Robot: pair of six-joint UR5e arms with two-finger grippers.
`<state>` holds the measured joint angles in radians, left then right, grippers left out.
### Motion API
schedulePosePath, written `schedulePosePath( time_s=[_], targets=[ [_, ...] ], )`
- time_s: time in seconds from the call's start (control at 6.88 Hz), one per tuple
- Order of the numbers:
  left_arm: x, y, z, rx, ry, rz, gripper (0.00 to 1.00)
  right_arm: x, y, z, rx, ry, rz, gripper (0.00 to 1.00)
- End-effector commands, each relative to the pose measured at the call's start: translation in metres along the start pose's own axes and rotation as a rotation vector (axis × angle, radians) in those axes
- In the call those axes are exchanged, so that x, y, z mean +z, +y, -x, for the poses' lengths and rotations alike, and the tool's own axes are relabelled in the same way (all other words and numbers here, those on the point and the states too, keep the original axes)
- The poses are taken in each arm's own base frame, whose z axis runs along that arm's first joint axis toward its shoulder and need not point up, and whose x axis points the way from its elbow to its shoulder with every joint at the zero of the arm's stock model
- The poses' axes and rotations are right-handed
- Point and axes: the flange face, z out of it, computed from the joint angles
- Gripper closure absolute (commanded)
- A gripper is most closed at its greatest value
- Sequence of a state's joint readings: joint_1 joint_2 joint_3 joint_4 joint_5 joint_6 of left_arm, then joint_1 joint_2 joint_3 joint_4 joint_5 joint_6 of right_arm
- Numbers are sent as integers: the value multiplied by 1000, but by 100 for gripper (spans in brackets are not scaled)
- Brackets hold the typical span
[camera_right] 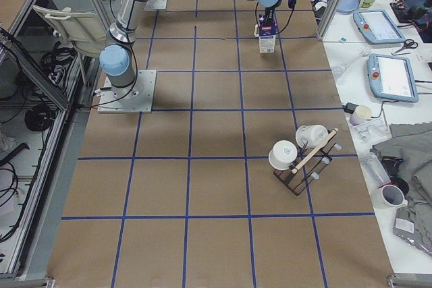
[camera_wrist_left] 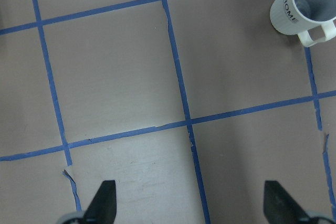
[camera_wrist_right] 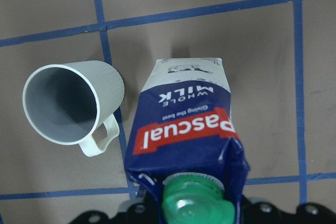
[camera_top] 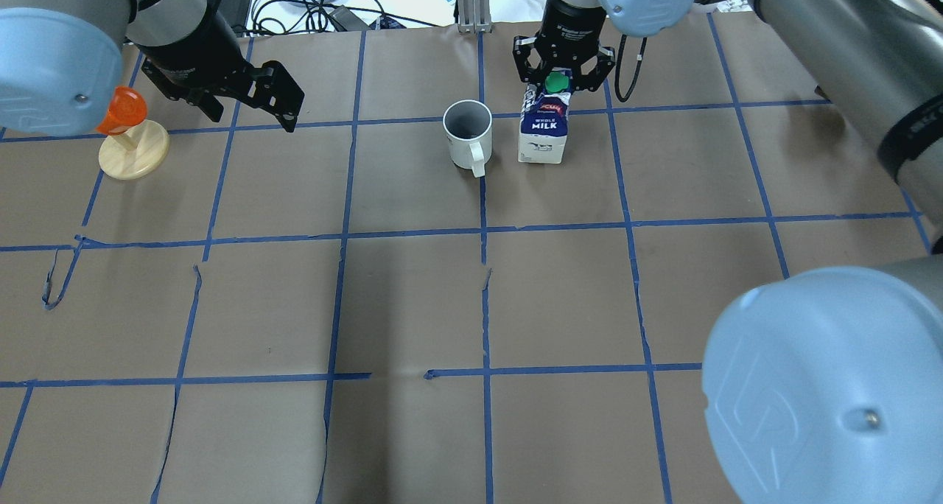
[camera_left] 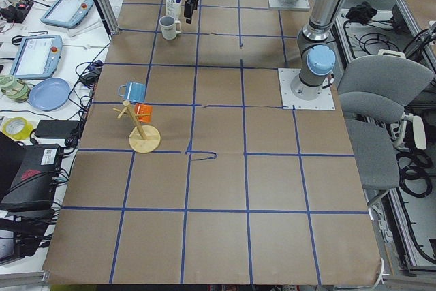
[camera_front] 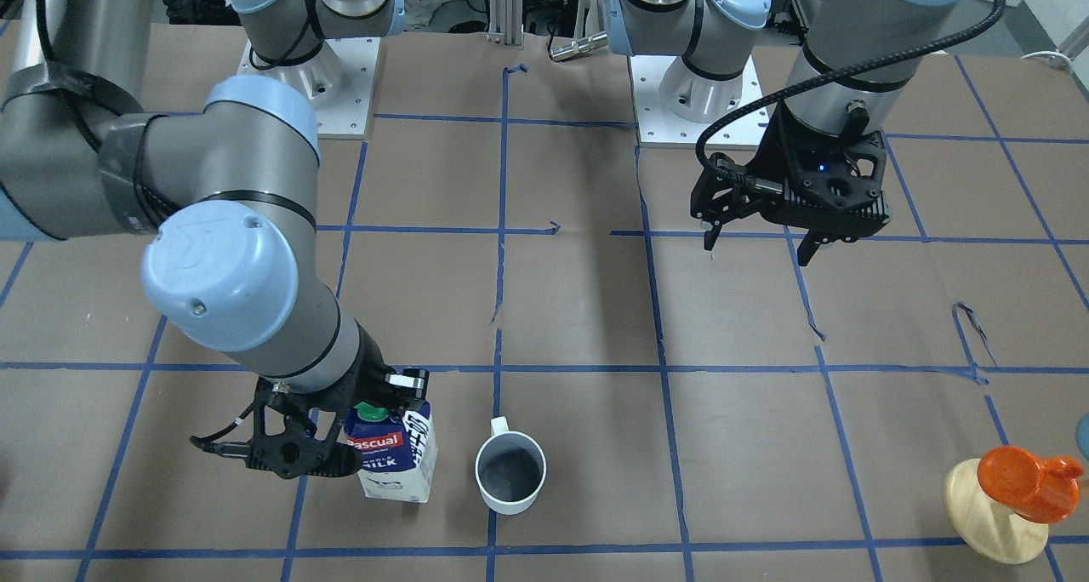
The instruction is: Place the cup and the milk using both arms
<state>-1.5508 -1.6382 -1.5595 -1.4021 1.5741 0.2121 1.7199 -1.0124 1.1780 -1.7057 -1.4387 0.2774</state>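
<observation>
- The right gripper [camera_top: 563, 73] is over the milk [camera_top: 544, 132] with one jaw on each side of the carton's top, and the jaws press it.
- The milk is upright in the right gripper with its base close to the table, but we cannot tell if it is set down or only nearly so.
- The cup [camera_top: 467, 132] stands upright just beside the milk without touching it, its handle toward the robot. No gripper is at it, so we judge this half as done.
- The left gripper [camera_front: 756, 252] hangs with jaws wide apart and empty, well apart from both things.
- What is left, in our opinion, is to set down the carton if it is not down yet, free it and lift the right arm away.
- The cup is near the jaw on its side, so a sideways retreat could knock it. Straight up looks free.
- The orange cup [camera_front: 1025, 480] on its wooden stand [camera_front: 991, 522] is well apart and blocks nothing.
</observation>
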Motion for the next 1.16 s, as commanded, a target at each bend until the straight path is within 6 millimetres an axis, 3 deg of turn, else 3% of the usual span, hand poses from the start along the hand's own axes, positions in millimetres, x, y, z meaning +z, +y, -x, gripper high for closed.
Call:
schedulePosePath(
  time_s=[0.0,0.29,0.44,0.58,0.73,0.87,1.02],
  targets=[
    [1,0,0,0,1,2,0,8,-2,7,6,-6,-2,72],
    [2,1,0,0,1,4,0,21,-6,10,-19,-5,-4,65],
    [1,1,0,0,1,2,0,25,-7,10,-24,-3,0,49],
    [2,0,0,0,2,2,0,26,-7,10,-26,-1,1,21],
    [2,0,0,0,1,2,0,22,-7,9,-28,8,-11,0],
    [2,1,0,0,1,4,0,-20,5,11,-39,-6,-67,0],
    [2,1,-1,1,1,4,0,-74,30,8,-48,-17,-131,0]
  ],
)
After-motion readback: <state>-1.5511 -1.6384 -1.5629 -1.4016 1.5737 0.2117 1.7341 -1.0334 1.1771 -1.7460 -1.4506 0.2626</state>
